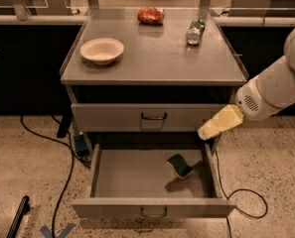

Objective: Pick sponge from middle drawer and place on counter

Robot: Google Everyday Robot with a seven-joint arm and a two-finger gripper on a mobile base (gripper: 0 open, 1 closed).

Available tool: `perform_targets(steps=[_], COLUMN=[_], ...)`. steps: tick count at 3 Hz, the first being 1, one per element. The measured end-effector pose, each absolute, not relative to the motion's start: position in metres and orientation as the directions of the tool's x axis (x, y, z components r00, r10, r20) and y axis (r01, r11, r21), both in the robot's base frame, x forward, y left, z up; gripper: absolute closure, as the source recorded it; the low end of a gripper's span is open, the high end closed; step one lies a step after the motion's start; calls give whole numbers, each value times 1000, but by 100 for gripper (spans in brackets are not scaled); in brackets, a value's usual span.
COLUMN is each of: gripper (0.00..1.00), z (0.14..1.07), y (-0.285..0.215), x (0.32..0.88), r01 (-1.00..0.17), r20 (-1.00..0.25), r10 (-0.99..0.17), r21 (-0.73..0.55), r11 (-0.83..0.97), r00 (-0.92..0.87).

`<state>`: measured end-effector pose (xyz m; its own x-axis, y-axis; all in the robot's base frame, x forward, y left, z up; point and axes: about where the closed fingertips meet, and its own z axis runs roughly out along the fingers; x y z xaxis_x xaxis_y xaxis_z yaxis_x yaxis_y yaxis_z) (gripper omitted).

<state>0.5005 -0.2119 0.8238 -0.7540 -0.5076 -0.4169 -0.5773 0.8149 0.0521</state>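
Note:
The sponge (179,165), dark green over yellow, lies on the grey floor of the open middle drawer (132,177), in its right rear part. My gripper (207,131) is a pale yellow wedge on the white arm coming in from the right. It hangs just above the drawer's right rear corner, in front of the closed drawer above, up and to the right of the sponge. It holds nothing that I can see. The counter (152,58) is the grey cabinet top above.
On the counter stand a white bowl (102,50) at the left, a crushed red can (151,15) at the back and a green-and-silver can (195,31) at the back right. The upper drawer (153,117) is closed. Cables (62,182) run on the floor beside the cabinet.

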Motion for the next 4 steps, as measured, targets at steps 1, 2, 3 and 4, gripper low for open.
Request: perform_targets(steps=[1, 2, 3, 4], gripper=[0, 0, 0, 0], z=[780, 779, 772, 730], y=[-208, -207, -217, -219], x=[521, 524, 521, 526], r01=[-494, -483, -439, -399], r20=[-413, -419, -449, -458], r10=[-410, -397, -361, -331], r21=[115, 119, 80, 56], r11=[862, 867, 895, 915], r00=[-813, -817, -818, -825])
